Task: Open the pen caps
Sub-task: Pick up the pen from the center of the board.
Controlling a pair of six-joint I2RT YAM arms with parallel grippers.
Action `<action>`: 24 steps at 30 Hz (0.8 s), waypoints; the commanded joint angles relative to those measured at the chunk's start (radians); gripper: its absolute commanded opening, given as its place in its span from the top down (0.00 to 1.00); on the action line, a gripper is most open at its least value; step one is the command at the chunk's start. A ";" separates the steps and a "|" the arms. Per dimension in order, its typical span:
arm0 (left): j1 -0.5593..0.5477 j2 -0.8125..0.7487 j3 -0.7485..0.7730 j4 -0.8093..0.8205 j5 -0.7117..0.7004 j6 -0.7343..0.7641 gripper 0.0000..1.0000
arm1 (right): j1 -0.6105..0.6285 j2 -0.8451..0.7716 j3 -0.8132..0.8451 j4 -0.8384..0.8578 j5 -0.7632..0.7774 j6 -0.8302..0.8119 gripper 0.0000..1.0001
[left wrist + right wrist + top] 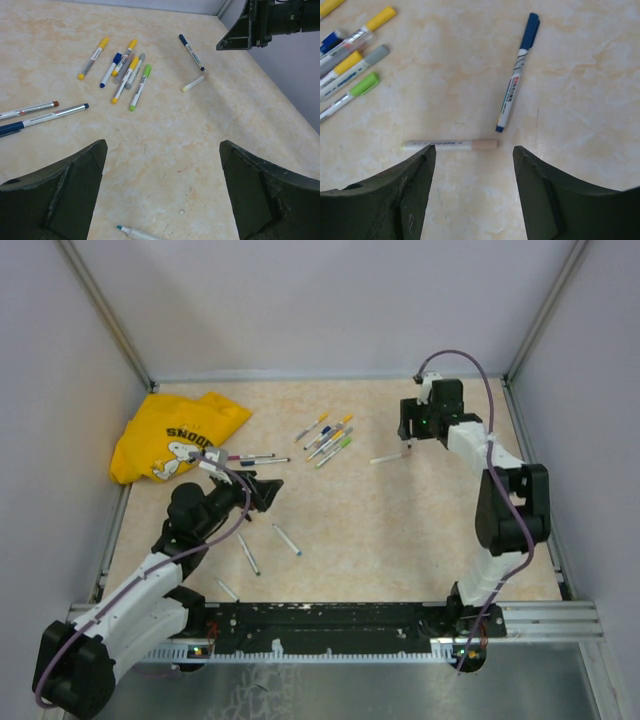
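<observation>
Just ahead of the right gripper (472,160), whose jaws stand partly apart around nothing, lies a pale pen with a beige cap. Beyond it, slightly right, the blue-capped pen (517,75) looks the likely target, so this reads as the approach to a pick. Next the jaws must drop across that pen's body, leaving the blue cap (532,25) free. Far left lie more pen caps (364,83). The arm reaches forward, wrist pitched down; the left gripper (162,150) hangs wide, empty.

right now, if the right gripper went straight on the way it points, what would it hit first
Probably the beige-capped white pen lying crosswise just ahead of the open right gripper, with the table under it; depth is unclear.
</observation>
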 commanded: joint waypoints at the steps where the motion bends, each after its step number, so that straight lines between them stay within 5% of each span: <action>1: -0.015 0.023 0.011 0.006 -0.066 0.033 0.02 | -0.004 0.154 0.181 -0.039 0.135 -0.022 0.38; 6: -0.016 0.022 -0.001 0.023 -0.064 0.027 0.01 | -0.005 0.299 0.351 -0.110 0.146 -0.044 0.56; 24: -0.017 0.015 -0.024 0.044 -0.065 0.015 0.00 | -0.004 0.532 0.550 -0.192 0.174 -0.054 0.68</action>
